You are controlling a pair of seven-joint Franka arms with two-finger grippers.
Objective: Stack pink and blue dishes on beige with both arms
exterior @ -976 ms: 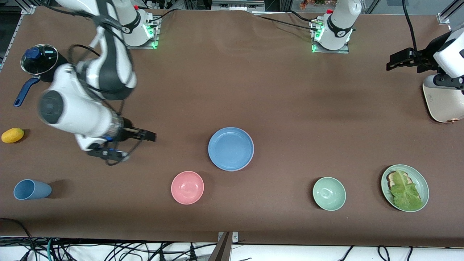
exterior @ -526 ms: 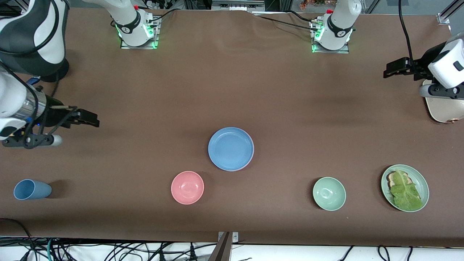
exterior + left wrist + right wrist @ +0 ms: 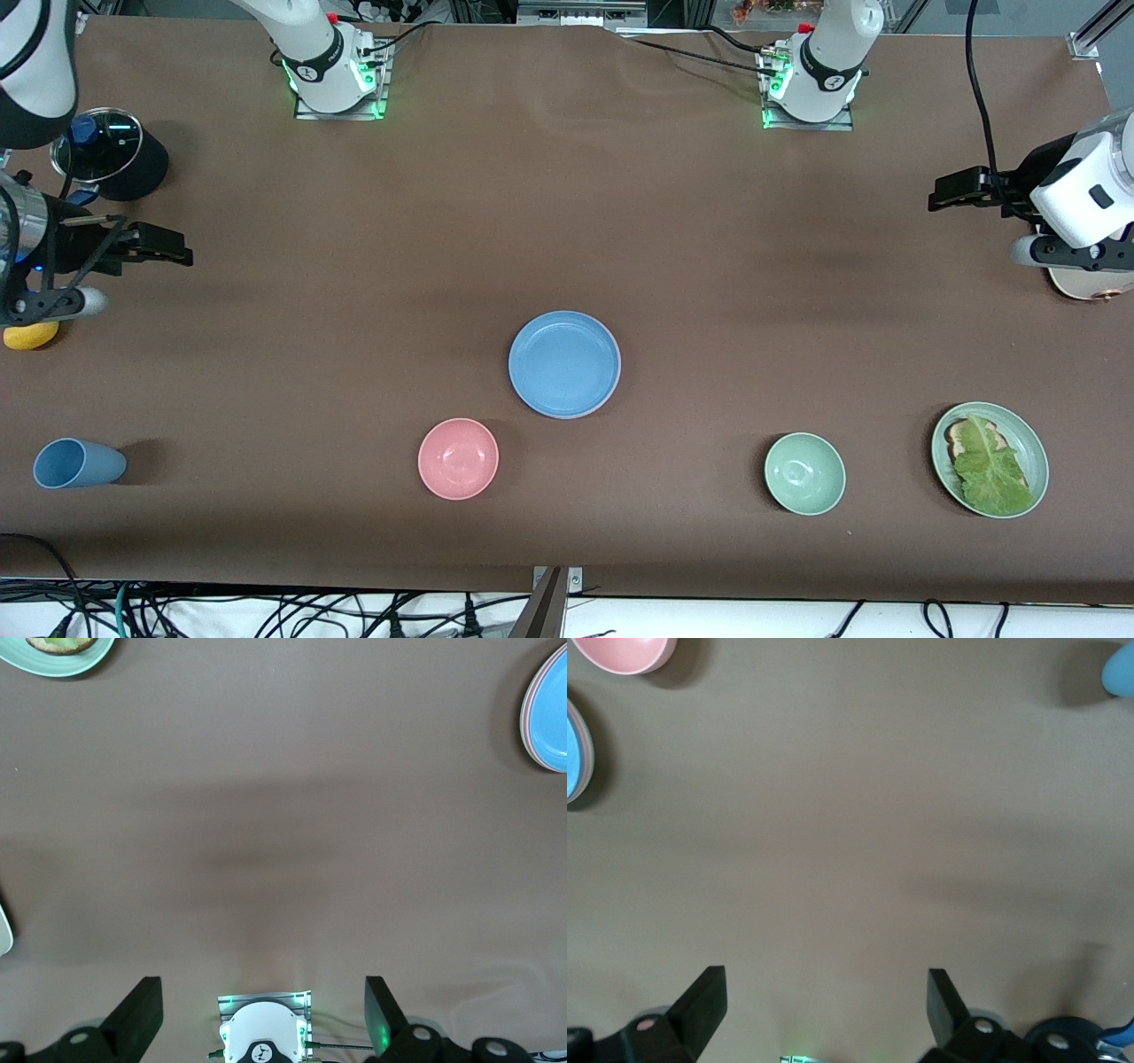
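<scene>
Plate stack point(image 3: 564, 363) at frame centre. Lower in frame, nearer the camera: cup point(image 3: 78, 463) at the right arm's end, one bowl point(image 3: 458, 458) just below the stack, second bowl point(image 3: 804, 473), then food plate point(image 3: 939, 434) at the left arm's end. Pot point(image 3: 111, 155) in the upper corner above the fruit point(image 3: 31, 337). The right gripper point(image 3: 164, 248) is over the table near them. The left gripper point(image 3: 952, 190) is over the table beside the toaster point(image 3: 1094, 288).

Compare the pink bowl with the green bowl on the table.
The pink bowl is pale pink and lies toward the right arm's end; the green bowl is pale green and lies toward the left arm's end. Both are round, upright, empty, alike in size, and about equally near the front camera.
</scene>
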